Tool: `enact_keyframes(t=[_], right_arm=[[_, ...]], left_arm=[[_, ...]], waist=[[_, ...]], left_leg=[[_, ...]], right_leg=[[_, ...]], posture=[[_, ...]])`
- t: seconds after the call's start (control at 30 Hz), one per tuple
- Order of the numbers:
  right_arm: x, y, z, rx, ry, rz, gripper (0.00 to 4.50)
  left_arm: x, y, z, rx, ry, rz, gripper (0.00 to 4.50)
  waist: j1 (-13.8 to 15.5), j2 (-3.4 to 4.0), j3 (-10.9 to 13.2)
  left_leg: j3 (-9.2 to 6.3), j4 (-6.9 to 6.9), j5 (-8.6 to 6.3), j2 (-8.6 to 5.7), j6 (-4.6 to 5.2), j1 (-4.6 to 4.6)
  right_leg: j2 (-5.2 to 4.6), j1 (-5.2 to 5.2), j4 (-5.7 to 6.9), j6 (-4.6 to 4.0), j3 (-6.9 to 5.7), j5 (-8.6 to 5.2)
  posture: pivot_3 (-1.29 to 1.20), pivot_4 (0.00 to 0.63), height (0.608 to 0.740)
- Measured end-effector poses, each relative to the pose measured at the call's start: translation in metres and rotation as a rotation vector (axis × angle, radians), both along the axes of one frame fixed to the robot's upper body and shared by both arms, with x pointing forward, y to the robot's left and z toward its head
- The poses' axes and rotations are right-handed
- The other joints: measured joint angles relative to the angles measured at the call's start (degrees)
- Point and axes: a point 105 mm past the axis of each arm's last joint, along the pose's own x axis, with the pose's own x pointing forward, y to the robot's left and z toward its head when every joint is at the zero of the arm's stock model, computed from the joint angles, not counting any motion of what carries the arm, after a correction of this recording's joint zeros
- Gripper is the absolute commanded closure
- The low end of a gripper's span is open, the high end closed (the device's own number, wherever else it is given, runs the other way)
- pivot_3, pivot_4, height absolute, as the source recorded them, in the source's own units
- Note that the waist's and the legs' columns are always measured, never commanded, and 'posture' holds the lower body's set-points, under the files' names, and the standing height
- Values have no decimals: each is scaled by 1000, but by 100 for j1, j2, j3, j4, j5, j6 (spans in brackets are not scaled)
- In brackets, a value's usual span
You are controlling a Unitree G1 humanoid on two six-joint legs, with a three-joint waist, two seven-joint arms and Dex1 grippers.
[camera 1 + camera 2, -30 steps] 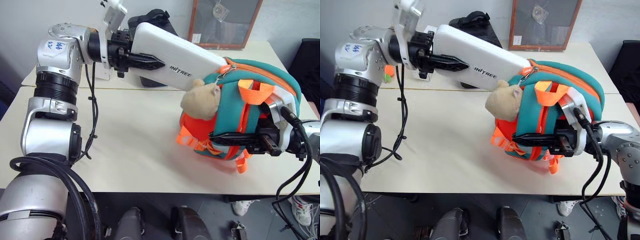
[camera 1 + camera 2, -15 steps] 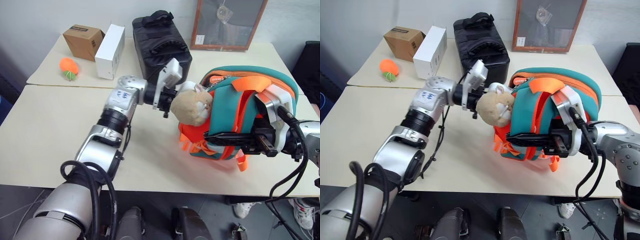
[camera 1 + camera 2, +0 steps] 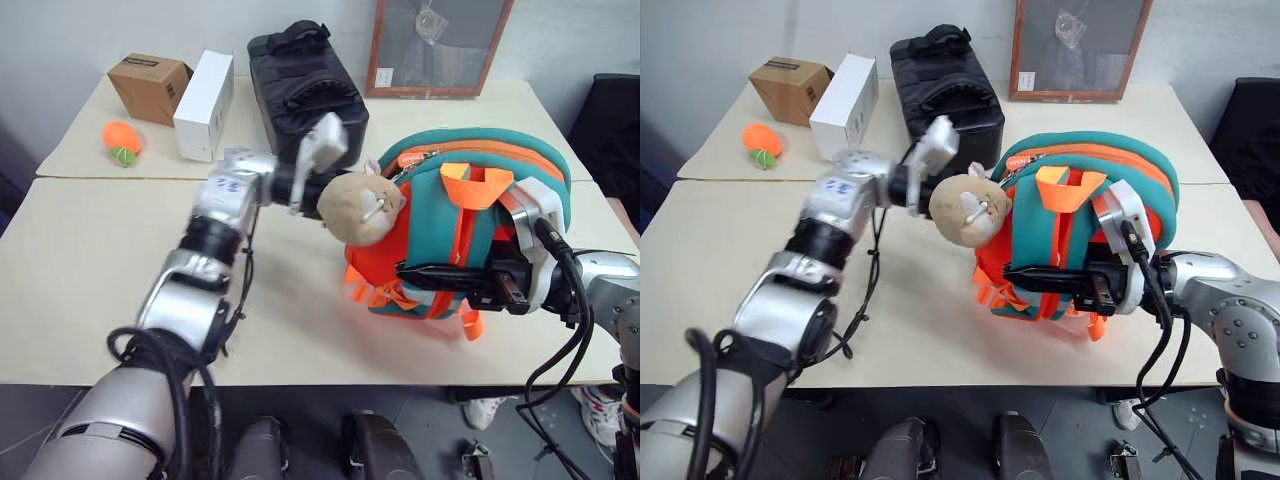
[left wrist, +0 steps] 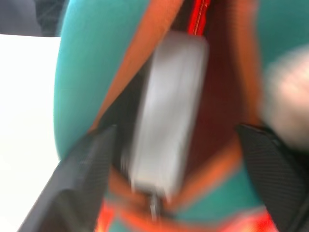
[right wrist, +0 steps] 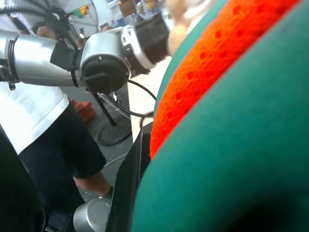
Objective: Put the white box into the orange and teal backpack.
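Observation:
The orange and teal backpack (image 3: 470, 235) stands upright on the table's right side, a tan plush toy (image 3: 360, 208) hanging at its front. In the left wrist view the white box (image 4: 169, 111) sits down inside the backpack's open top, between red lining and teal rim. My left gripper (image 4: 176, 130) is open, its fingers (image 4: 91, 159) spread wide on either side of the box and apart from it. My right gripper (image 3: 410, 272) is shut on the backpack's front straps, holding it from the right. In the eye views the box is hidden inside the backpack.
Along the table's far side stand a black duffel bag (image 3: 305, 85), a tall white carton (image 3: 203, 103), a brown cardboard box (image 3: 150, 87) and an orange ball (image 3: 122, 137). A framed picture (image 3: 440, 45) leans on the wall. A person in a white shirt (image 5: 29, 111) stands nearby.
The white box, held sticking out of the backpack's top a second ago, has gone down inside. My left arm dropped with it and its jaws have opened. The right gripper kept its hold.

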Motion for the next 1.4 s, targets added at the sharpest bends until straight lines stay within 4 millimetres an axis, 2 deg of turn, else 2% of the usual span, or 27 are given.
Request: enact_keyframes(t=[0.1,0.2,0.27,0.4,0.53,0.6,0.8,0.9,1.0,1.1,1.27,1.3,1.4], right_arm=[[2,-4,-4,5,14,-39,4500],[4,-3,-4,12,16,-59,4500],[5,-4,-4,11,15,-65,4500],[6,-3,-4,18,18,-77,4500],[7,-2,-4,17,18,-81,4500],[8,-1,-2,19,14,-81,4500],[7,0,-4,15,36,-82,4500],[8,0,-4,18,41,-87,4500],[7,3,-4,27,41,-92,4500],[6,4,-5,22,42,-96,4500],[12,3,-7,24,37,-138,4500],[13,2,-8,21,37,-144,4500],[12,-3,-17,22,62,-160,4500]], left_arm=[[-16,41,4,-25,91,33,46],[-37,56,30,-63,76,17,46],[-43,59,39,-69,8,46,46],[-48,43,46,-151,-29,107,46],[-53,11,53,-190,-104,142,46],[-54,-5,47,-173,-111,146,46],[-63,-28,15,-112,-53,90,46],[-62,-35,12,-119,-53,91,46],[-58,-36,13,-143,-43,107,649],[-54,-27,12,-124,-54,118,1558],[-51,-11,28,-134,-86,126,2799],[-51,-7,31,-136,-78,118,2944],[-55,11,46,-148,-73,92,2944]], waist=[[16,-1,0],[55,-1,0],[89,0,0],[159,-1,0],[163,0,0],[160,0,0],[142,0,0],[150,0,0],[145,0,0],[131,0,0],[142,0,0],[143,0,0],[125,0,0]], left_leg=[[-8,8,2,0,-3,-2],[-17,17,1,-10,3,0],[-17,17,-1,-11,7,7],[-17,18,-2,-10,9,12],[-15,17,-1,-11,9,15],[-14,16,1,-10,5,18],[9,-7,6,-5,-4,46],[10,-5,5,-6,-3,49],[10,-7,5,-5,-3,49],[11,-9,6,-4,-4,52],[11,-8,6,-5,-4,52],[11,-8,6,-4,-3,52],[12,-13,5,-4,-4,53]], right_leg=[[-2,0,7,-2,-4,-1],[-11,11,0,-1,-7,-1],[-13,24,-11,-1,-7,-1],[-12,29,-9,0,-5,0],[-11,29,-9,1,-2,0],[-9,29,-6,1,-1,0],[0,32,-5,-2,18,-1],[-2,37,-6,-2,20,-1],[-1,37,-7,-2,21,-1],[1,37,-6,-3,21,-2],[-1,38,-7,-3,20,-2],[0,37,-8,-3,19,-2],[1,37,-8,-5,19,-3]], posture=[[0,150,740],[0,150,740],[0,150,740],[0,150,740],[0,150,740],[0,150,740],[0,150,740],[0,150,740],[0,150,740],[0,150,740],[0,150,740],[0,150,740],[0,150,740]])
